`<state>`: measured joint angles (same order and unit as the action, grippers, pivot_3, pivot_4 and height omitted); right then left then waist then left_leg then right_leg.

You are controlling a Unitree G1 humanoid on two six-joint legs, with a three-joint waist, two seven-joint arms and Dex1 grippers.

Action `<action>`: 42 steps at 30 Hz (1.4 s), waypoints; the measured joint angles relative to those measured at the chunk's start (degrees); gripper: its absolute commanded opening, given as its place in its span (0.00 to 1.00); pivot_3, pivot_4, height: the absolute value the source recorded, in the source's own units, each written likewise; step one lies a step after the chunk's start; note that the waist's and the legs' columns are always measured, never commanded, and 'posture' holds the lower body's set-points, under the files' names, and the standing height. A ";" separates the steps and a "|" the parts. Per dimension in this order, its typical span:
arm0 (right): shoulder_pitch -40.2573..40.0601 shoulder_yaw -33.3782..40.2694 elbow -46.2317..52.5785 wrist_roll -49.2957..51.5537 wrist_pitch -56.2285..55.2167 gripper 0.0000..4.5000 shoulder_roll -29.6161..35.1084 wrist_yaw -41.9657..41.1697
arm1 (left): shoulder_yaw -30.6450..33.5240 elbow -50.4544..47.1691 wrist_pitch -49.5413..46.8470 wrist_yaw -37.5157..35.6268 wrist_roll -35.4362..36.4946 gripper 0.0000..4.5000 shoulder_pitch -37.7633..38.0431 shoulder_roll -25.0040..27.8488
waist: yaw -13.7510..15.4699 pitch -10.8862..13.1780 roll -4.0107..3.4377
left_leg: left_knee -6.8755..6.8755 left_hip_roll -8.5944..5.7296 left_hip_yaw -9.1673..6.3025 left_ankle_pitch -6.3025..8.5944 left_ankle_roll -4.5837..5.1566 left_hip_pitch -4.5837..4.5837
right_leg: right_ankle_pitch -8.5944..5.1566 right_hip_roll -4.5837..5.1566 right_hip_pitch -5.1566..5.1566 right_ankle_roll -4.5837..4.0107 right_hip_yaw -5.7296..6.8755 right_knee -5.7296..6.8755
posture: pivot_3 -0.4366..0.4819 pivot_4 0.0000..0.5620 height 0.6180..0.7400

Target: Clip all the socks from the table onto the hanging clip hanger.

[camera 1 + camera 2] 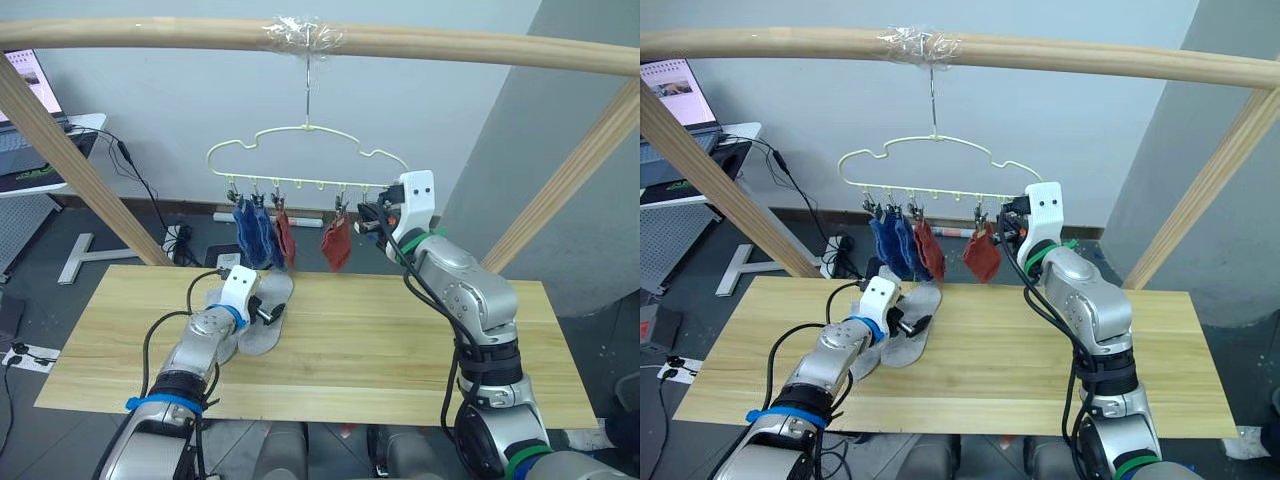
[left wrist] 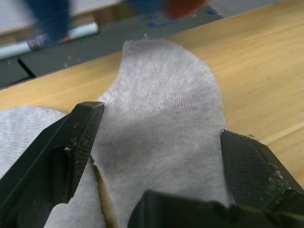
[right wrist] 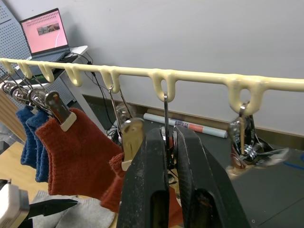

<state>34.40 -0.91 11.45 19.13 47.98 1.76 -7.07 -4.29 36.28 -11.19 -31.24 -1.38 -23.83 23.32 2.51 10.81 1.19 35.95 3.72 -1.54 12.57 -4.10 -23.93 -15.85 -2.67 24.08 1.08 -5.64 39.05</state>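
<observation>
1. My left gripper (image 2: 156, 156) is low over the table (image 1: 400, 340), toward its far edge and left of the middle, with the jaws spread apart on either side of a light grey sock (image 2: 161, 114) and nothing pinched between them.
2. Two light grey socks (image 1: 262, 315) lie there, overlapping, flat on the wood.
3. My right gripper (image 3: 167, 156) is raised to the clip hanger (image 1: 300, 160), with the jaws pressed together on a metal clip (image 3: 166, 137) near the hanger's right end.
4. The hanger hangs by its hook from the wooden pole (image 1: 450, 45) above the far edge of the table.
5. Two blue socks (image 1: 252, 232) and two rust red socks (image 1: 336, 243) hang from its clips: the blue pair toward the left, one red beside them, the other red just beside my right gripper.
</observation>
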 measured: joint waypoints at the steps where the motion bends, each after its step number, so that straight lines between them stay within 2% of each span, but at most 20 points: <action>1: 0.00 0.09 0.09 0.00 0.06 0.00 0.03 0.11 | 0.19 -0.21 -1.31 -1.10 0.81 0.80 0.13 0.04 | -0.17 -0.01 0.00 | 0.00 0.00 0.00 0.00 0.00 0.02 | 0.00 0.00 -0.01 0.00 -0.01 0.00 | 0.68 0.35 1.00; 9: 0.00 0.46 0.14 0.01 0.11 0.00 0.41 0.31 | 0.27 -3.26 -4.20 -4.42 1.49 0.29 1.66 0.51 | -0.82 -0.02 -0.02 | 0.00 0.00 -0.02 0.00 0.00 0.05 | 0.00 0.01 -0.04 0.00 0.00 0.03 | 0.67 0.33 1.00; 13: 0.15 1.09 0.14 0.08 0.13 0.00 1.92 -0.34 | 0.18 -5.41 -3.45 -6.00 2.68 0.02 3.15 -1.03 | -0.74 -0.05 -0.05 | 0.01 -0.04 0.02 0.00 0.00 0.03 | 0.01 0.07 -0.05 0.01 -0.02 -0.01 | 0.67 0.32 1.00; 19: 1.30 6.34 1.94 4.71 5.90 0.00 2.72 -0.46 | -3.53 -12.93 0.64 -15.71 6.90 0.01 8.37 -5.04 | -0.62 -0.03 -0.02 | 0.01 -0.02 -0.08 0.00 0.00 -0.13 | 0.01 0.04 0.04 0.00 0.07 -0.02 | 0.67 0.29 1.00; 20: 1.48 7.02 2.11 5.42 6.84 0.00 2.60 -0.30 | -3.48 -13.87 0.85 -16.18 7.50 0.01 8.35 -5.07 | -0.66 -0.04 -0.01 | 0.01 -0.01 -0.10 0.00 0.00 -0.12 | 0.01 0.02 0.04 0.00 0.07 -0.01 | 0.67 0.29 1.00; 24: 4.09 17.16 3.44 13.65 18.14 0.00 0.69 2.62 | -3.96 -19.69 7.10 -20.69 11.29 0.01 6.46 -9.73 | -0.05 -0.05 -0.01 | 0.08 -0.07 -0.06 0.00 0.00 -0.14 | 0.05 0.09 -0.03 0.06 0.05 -0.06 | 0.66 0.28 1.00; 27: 5.17 20.32 3.74 16.18 21.73 0.00 0.84 3.81 | -4.02 -19.75 10.69 -21.86 13.56 0.01 4.11 -12.84 | -0.06 -0.05 0.00 | 0.10 -0.10 0.02 0.00 0.00 -0.14 | 0.07 0.10 -0.02 0.10 -0.03 -0.08 | 0.65 0.30 1.00; 35: 8.01 26.74 3.32 20.71 27.81 0.00 2.06 6.34 | -2.41 -9.00 20.26 -18.31 13.62 0.01 -0.42 -18.91 | -0.07 -0.05 0.00 | 0.10 -0.10 -0.04 0.00 0.01 -0.21 | 0.07 0.07 0.00 0.09 0.01 -0.11 | 0.62 0.29 1.00; 42: 9.58 30.49 3.18 23.70 32.84 0.00 1.35 8.72 | -1.50 -7.89 24.75 -14.11 13.12 0.01 -2.51 -21.21 | -0.05 -0.06 0.01 | 0.10 -0.11 -0.06 0.00 0.01 -0.21 | 0.07 0.07 0.00 0.10 0.02 -0.09 | 0.62 0.29 1.00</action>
<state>43.98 29.58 14.62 42.82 80.82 3.10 1.65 -5.79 28.39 13.56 -45.35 11.74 -26.35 2.11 2.47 10.75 1.20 36.05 3.61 -1.61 12.57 -4.09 -24.14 -15.78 -2.60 24.08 1.18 -5.62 38.95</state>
